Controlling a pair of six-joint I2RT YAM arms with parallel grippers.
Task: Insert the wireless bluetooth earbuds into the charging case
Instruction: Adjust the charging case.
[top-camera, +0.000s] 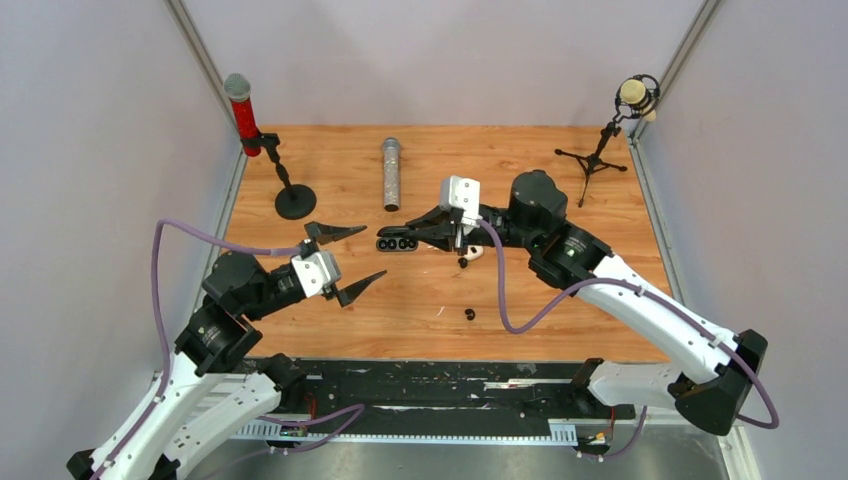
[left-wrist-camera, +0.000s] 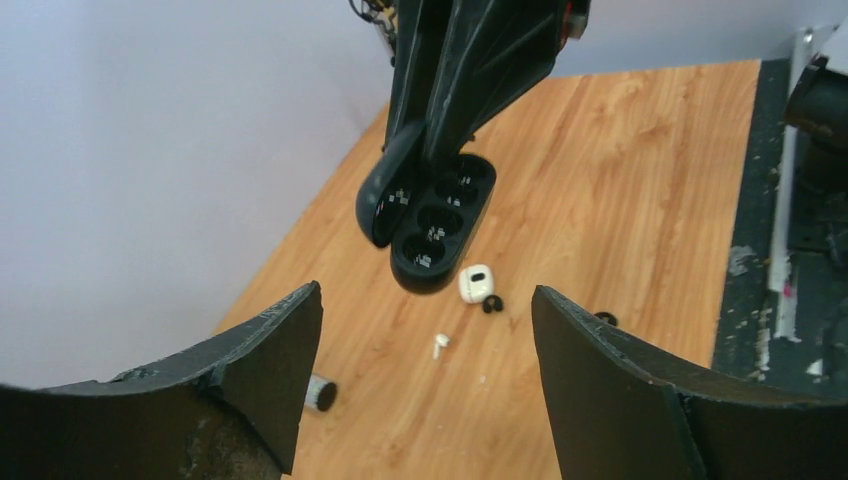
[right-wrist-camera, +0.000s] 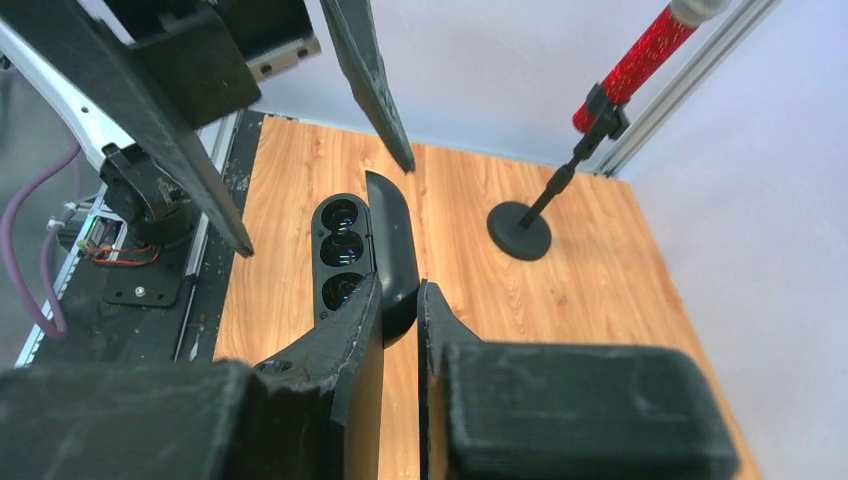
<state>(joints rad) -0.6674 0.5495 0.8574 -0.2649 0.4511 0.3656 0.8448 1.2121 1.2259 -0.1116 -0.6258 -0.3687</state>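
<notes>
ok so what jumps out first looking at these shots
The open black charging case is held in the air above mid-table, its lid pinched by the fingers of the right gripper. The left gripper hangs wide open just left of it, and a red microphone stands at the back-left corner. Earbuds lie loose nearby.

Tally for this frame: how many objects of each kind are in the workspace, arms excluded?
Microphones: 3 (red glittery handheld on a round-base stand, silver cylindrical one lying flat, cream-headed one on a black tripod)
Open black plastic charging case: 1
Rounded black earbuds: 2
Rounded white earbud: 1
Tiny white bit, too small to identify: 1
Total: 8
</notes>
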